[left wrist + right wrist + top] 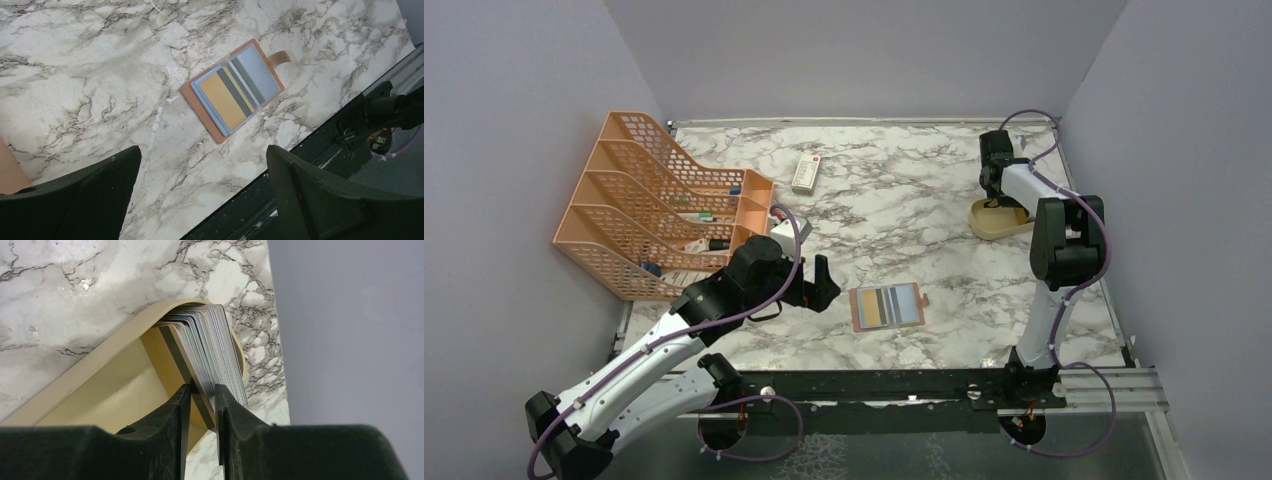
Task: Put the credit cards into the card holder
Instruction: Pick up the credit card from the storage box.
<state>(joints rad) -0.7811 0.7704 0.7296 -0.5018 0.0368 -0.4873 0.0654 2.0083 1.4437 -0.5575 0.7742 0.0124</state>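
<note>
The brown card holder [855, 310] lies open on the marble near the front edge, with gold, grey and pale blue credit cards [890, 305] lying on it. The left wrist view shows the holder [205, 113] and those cards [235, 87] ahead of my left gripper [202, 155]. That gripper [824, 285] hovers open and empty just left of the holder. At the far right, my right gripper [996, 200] reaches into a tan box [989, 228]. Its fingers [202, 390] pinch a few cards at the edge of an upright stack of credit cards [210, 335].
An orange mesh file rack [654, 200] stands at the left. A white remote-like item [806, 172] lies at the back centre. The tan box [100, 370] sits close to the right wall. A black rail [310, 150] runs along the table's near edge.
</note>
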